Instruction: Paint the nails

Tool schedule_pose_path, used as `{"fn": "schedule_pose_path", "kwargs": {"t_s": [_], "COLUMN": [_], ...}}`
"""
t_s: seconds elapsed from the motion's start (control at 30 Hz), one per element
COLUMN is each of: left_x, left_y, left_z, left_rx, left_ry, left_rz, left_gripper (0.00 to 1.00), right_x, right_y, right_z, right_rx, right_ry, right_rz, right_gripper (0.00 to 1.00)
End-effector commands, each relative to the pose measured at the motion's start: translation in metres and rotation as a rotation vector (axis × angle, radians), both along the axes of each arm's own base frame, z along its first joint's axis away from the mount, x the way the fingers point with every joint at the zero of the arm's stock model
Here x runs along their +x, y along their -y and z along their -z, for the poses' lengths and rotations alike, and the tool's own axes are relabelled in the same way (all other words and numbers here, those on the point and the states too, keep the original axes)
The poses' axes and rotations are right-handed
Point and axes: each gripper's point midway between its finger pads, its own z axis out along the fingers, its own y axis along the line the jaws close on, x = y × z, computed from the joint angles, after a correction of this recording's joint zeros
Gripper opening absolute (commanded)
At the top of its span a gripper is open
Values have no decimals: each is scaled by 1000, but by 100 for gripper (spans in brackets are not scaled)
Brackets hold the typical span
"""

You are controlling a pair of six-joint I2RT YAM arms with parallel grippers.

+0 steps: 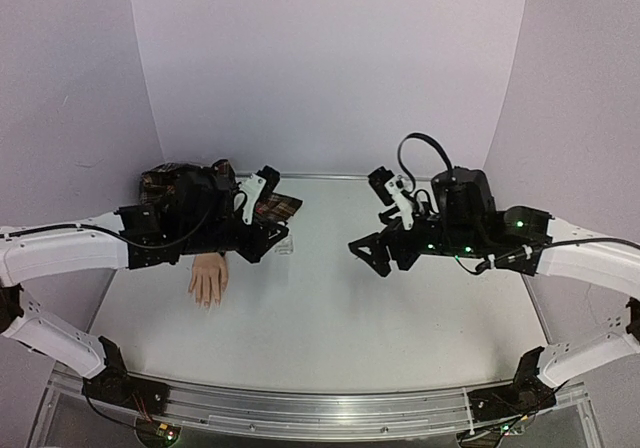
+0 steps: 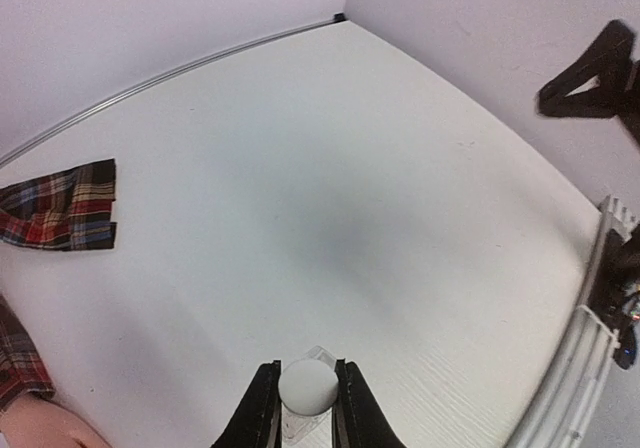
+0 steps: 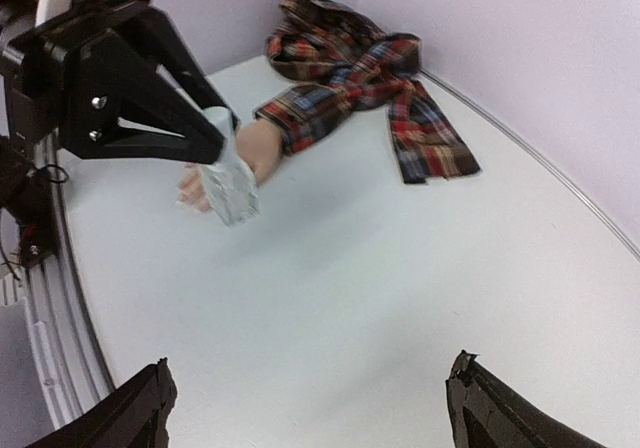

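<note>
A flesh-coloured mannequin hand point(image 1: 209, 280) with a plaid sleeve point(image 1: 275, 208) lies at the left of the table, fingers pointing to the near edge. Its nails point(image 1: 206, 304) are too small to make out. It also shows in the right wrist view point(image 3: 205, 183), partly behind the bottle. My left gripper point(image 2: 306, 393) is shut on a small clear bottle point(image 3: 230, 188) with a white cap point(image 2: 307, 386), held above the table just right of the hand. My right gripper point(image 1: 368, 256) is open and empty over the table's middle right.
The plaid shirt point(image 3: 355, 68) is bunched at the far left corner, with a strip point(image 2: 62, 206) trailing onto the table. Purple walls enclose the back and sides. A metal rail point(image 1: 300, 408) runs along the near edge.
</note>
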Motion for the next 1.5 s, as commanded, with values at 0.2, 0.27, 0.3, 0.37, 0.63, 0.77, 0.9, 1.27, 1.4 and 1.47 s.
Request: {"fn": "schedule_pose_path", "kwargs": {"t_s": [0.2,0.27,0.3,0.37,0.63,0.77,0.9,1.27,1.4,1.47], "left_x": [72,77,79,81,88,87,87,88,85,84], "left_y": [-2,-1,-1,-1,-2,-2,-2,-11,-13,-17], "left_z": [80,97,106,117,152,168,176,175,162,148], "left_rx": [-29,-20,-19,-25,-9,0,9,28,13,-21], "left_ry": [155,154,155,157,148,119,94,63,32,5], "left_rz": [-330,-360,-368,-380,-424,-430,-436,-486,-481,-481], "left_gripper": [0,0,0,0,0,1,2,41,67,77], "right_x": [22,22,21,20,17,16,15,28,44,56], "right_y": [104,115,118,122,126,125,125,139,154,173], "right_z": [-26,-29,-29,-30,-30,-28,-28,-21,-10,1], "right_rx": [124,139,145,154,159,161,170,154,143,132], "right_ry": [99,108,111,115,118,112,106,105,73,36], "right_rz": [393,426,431,436,433,428,427,546,648,741], "right_gripper": [98,98,98,98,98,98,98,98,98,98]}}
